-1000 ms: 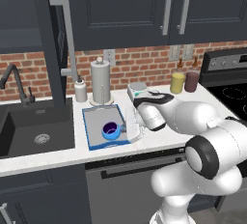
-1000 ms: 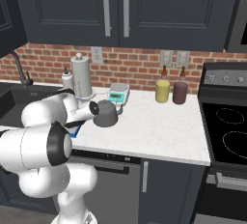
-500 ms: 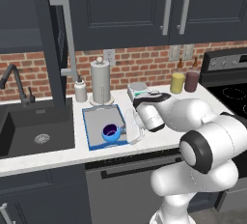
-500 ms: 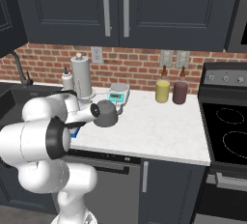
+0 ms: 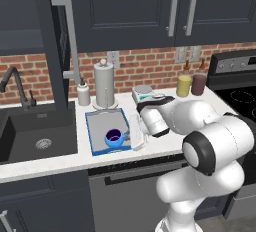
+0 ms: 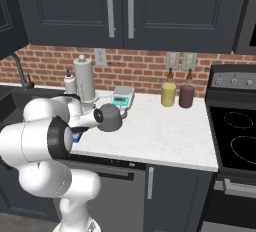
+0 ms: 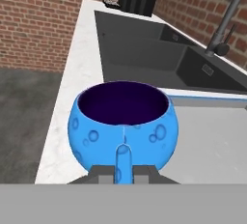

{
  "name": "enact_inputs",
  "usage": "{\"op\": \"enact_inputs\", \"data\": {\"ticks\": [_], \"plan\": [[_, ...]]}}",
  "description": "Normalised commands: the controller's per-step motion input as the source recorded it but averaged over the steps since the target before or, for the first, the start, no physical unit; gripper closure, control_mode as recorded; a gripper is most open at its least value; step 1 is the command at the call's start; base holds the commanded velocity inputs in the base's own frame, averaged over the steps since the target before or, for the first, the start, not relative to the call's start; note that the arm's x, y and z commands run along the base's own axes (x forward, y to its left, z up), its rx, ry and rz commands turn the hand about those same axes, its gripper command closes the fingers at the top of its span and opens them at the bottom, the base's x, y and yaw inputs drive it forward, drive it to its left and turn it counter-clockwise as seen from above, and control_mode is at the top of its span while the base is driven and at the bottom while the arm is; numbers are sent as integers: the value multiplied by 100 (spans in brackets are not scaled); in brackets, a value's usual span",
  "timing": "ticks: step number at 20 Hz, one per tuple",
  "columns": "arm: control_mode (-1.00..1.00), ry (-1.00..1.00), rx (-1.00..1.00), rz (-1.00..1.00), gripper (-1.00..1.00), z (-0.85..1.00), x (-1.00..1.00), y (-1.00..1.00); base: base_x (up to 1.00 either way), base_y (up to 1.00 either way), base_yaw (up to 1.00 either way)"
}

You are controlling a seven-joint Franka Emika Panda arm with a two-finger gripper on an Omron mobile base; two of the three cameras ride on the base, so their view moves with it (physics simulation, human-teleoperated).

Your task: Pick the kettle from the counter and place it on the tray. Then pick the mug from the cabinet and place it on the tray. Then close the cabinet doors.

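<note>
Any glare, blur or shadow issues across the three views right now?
Left base view: flat even light, sharp, the arm hides part of the tray. Right base view: no glare, the kettle reads dark but crisp. Hand view: the mug is sharp up close, soft shading inside; the tool grips its handle.

Flat, even rendered lighting, soft faint shadows, no glare, sharp focus, slightly coarse textures, dim cabinet fronts

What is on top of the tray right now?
The blue mug is held just above the tray, with the gripper shut on its handle. The arm covers the tray's right edge.
</note>
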Motion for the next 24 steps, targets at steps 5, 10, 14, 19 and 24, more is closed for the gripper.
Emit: {"op": "enact_inputs", "data": {"ticks": [5,10,14,19,24], "plan": [[-100,1,0,0,100,-3,18,0,0,0,0],[-100,3,0,0,100,0,29,1,0,0,0],[-100,3,0,0,100,-4,25,5,0,0,0],[-100,0,0,0,100,-15,13,7,0,0,0],[-100,0,-2,0,100,-23,2,8,0,0,0]]}}
